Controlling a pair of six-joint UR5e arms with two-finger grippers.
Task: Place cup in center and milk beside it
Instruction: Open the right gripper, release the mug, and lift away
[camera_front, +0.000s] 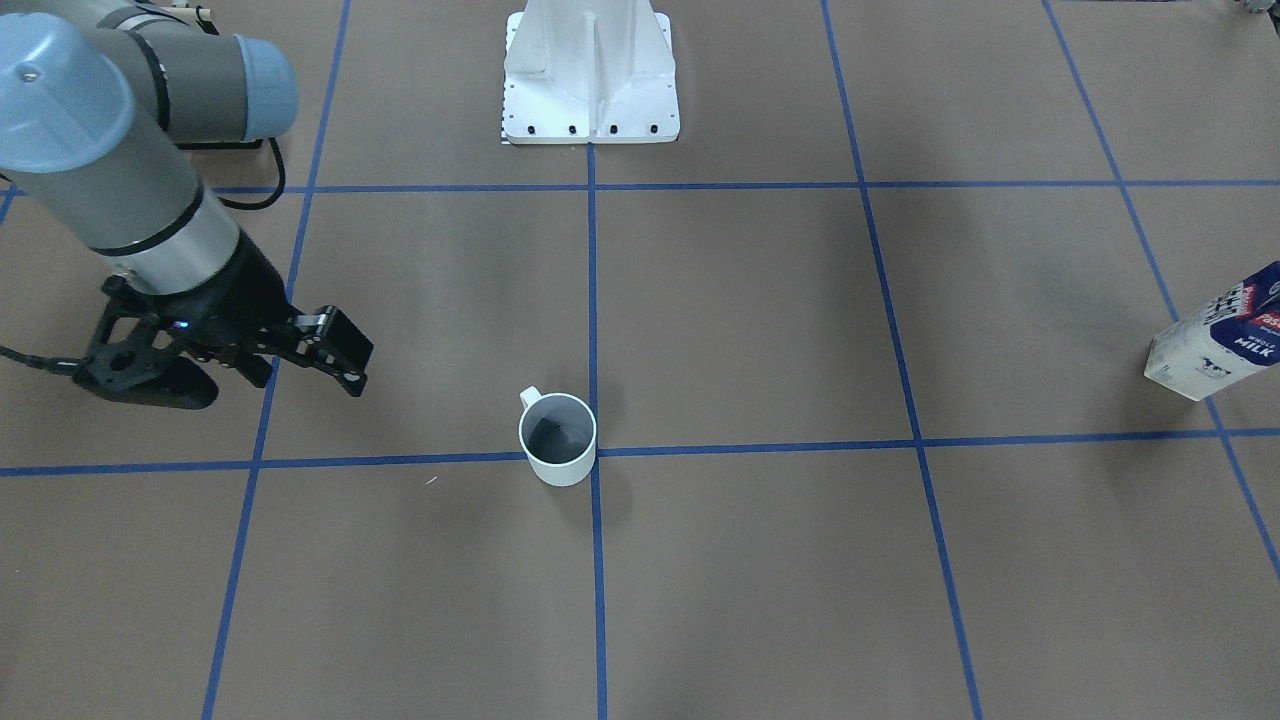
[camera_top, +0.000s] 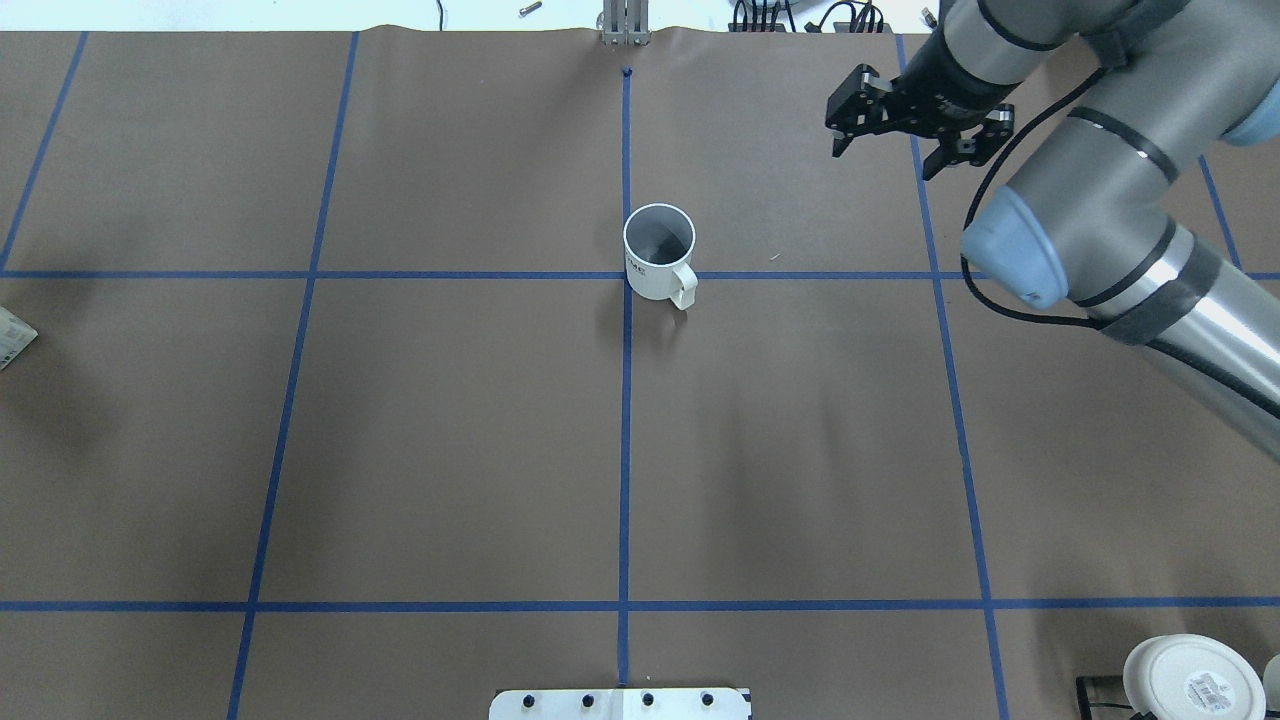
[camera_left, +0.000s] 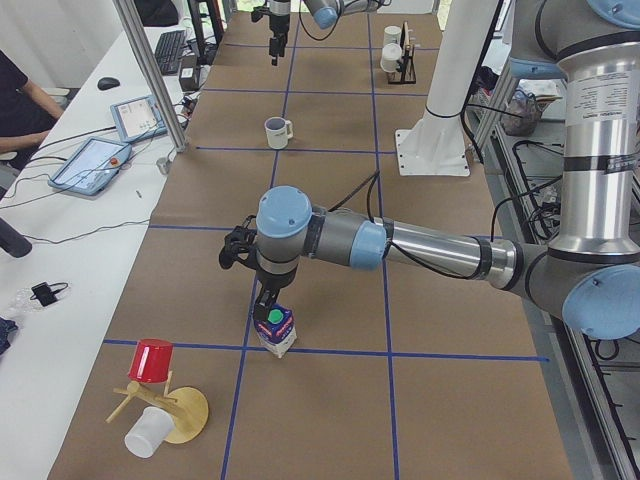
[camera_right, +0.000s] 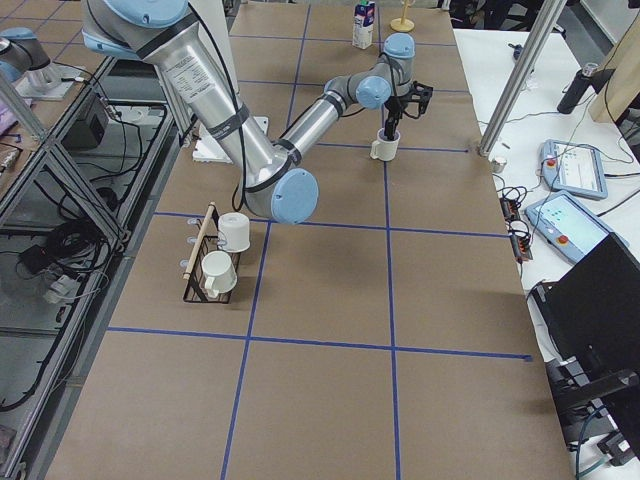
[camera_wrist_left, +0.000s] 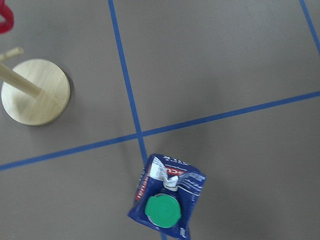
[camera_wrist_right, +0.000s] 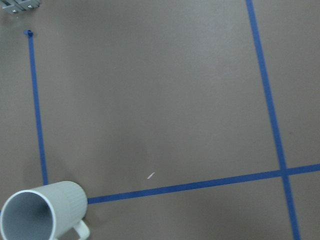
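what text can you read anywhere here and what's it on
"MILK": side of the milk.
Red brand label on it: cut off, unreadable.
Dark marks on the cup: too blurred to read.
Sticker on the white cup at the table corner: too small to read.

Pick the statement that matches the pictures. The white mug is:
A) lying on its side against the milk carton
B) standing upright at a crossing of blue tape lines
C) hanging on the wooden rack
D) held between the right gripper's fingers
B: the cup stands mouth-up where the blue tape lines cross, apart from the open right gripper and far from the milk.
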